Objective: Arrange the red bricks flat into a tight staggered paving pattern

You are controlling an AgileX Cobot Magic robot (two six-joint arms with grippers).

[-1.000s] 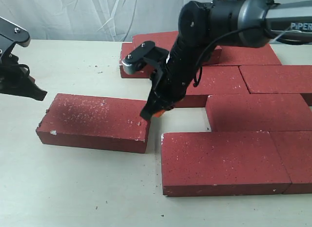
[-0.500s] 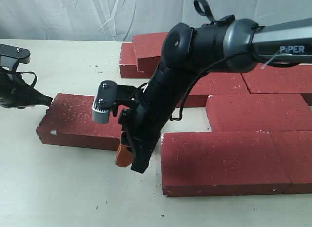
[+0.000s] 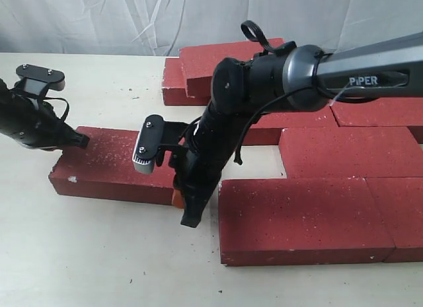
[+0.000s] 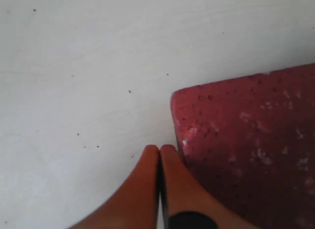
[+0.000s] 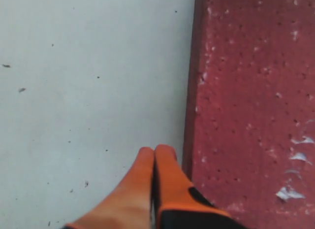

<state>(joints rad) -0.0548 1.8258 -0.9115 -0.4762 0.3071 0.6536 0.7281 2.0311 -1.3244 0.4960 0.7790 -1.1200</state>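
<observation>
One loose red brick (image 3: 112,165) lies flat and slightly askew at the left, apart from the others. Several more red bricks (image 3: 301,218) lie flat in staggered rows at the right. My left gripper (image 3: 80,141) is shut and empty at the loose brick's far left corner; in the left wrist view its fingertips (image 4: 160,149) sit just beside that corner (image 4: 246,140). My right gripper (image 3: 188,214) is shut and empty, pointing down by the loose brick's near right end, in the gap to the front-row brick. The right wrist view has the gripper (image 5: 155,151) close along a brick's edge (image 5: 251,106).
The pale table (image 3: 99,254) stretches in front of and to the left of the loose brick. At the back a brick (image 3: 218,56) rests on another. A gap (image 3: 264,155) lies between the loose brick and the second-row brick. My right arm (image 3: 277,76) hangs over the middle rows.
The right gripper came down from above the loose brick's right end to its near right corner. The left gripper moved right to the brick's far left corner. The brick itself has not visibly shifted.
</observation>
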